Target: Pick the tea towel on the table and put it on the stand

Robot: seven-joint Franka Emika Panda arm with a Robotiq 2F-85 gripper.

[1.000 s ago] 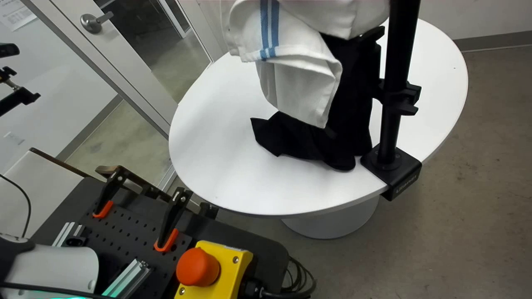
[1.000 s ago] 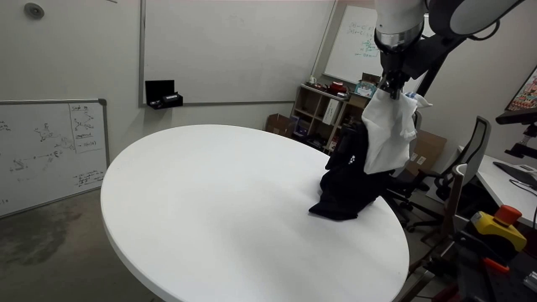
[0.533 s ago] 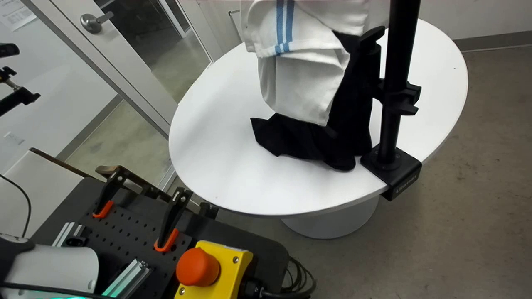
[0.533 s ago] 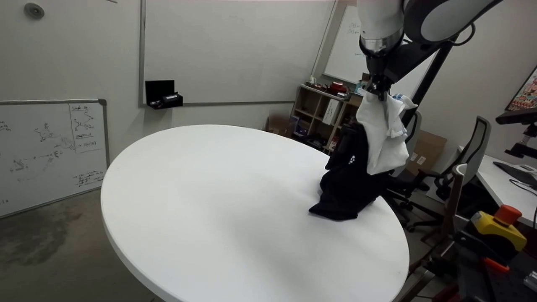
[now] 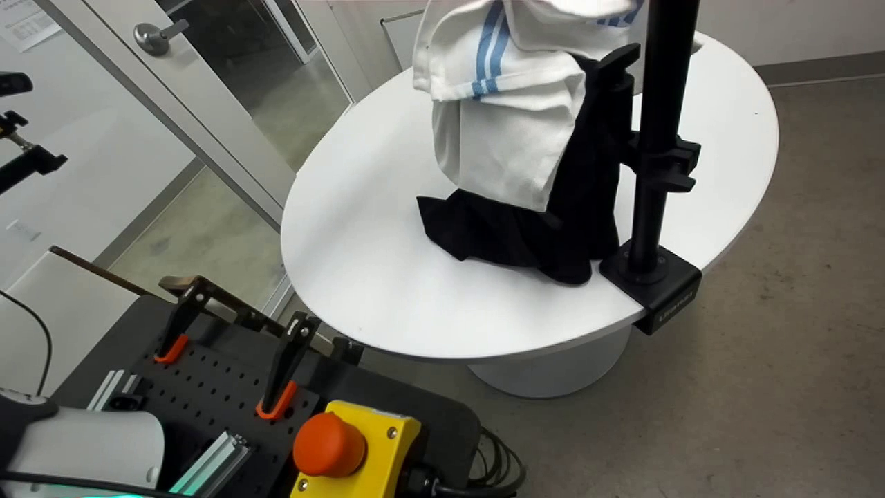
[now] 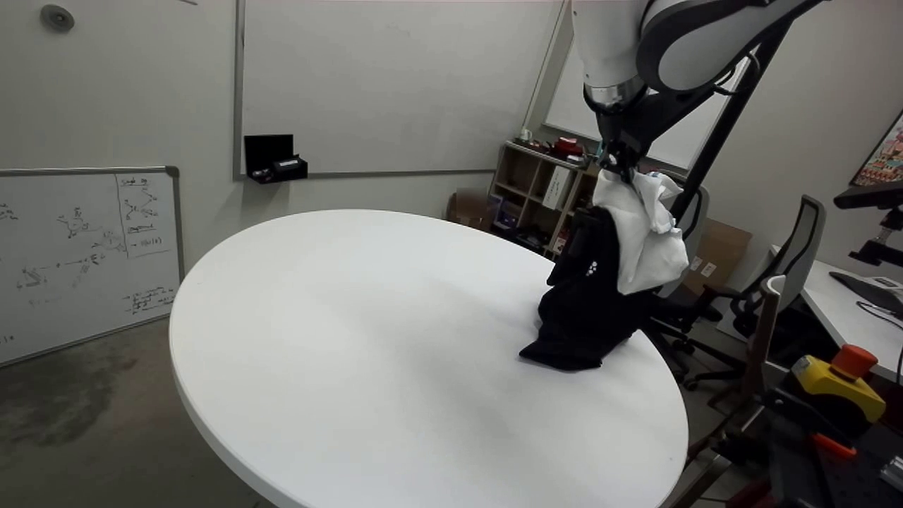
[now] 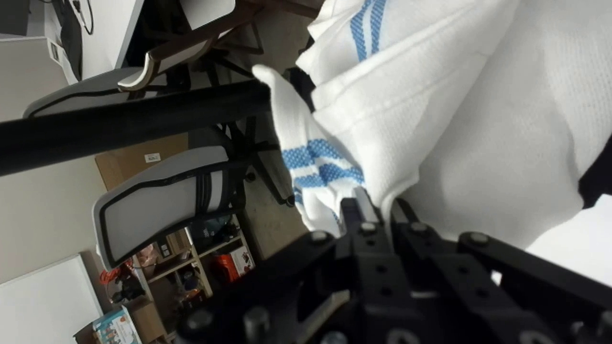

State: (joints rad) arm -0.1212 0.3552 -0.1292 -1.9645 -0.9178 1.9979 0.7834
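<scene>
The tea towel (image 5: 508, 152) is gripped by a bunched fold in the end effector (image 7: 378, 208) and is suspended above the table (image 5: 366, 277), near the stand (image 5: 660, 124); whether the black cloth (image 5: 511, 238) is touched by it cannot be told.

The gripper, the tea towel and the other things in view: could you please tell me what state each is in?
The gripper: shut on the tea towel.
The tea towel: creased, hanging from the gripper.
The black cloth: rumpled, its lower end on the table.
The stand: standing, its base on the table's edge.
The orange stop button: pressed or released, cannot tell.
The door: open or shut, cannot tell.
</scene>
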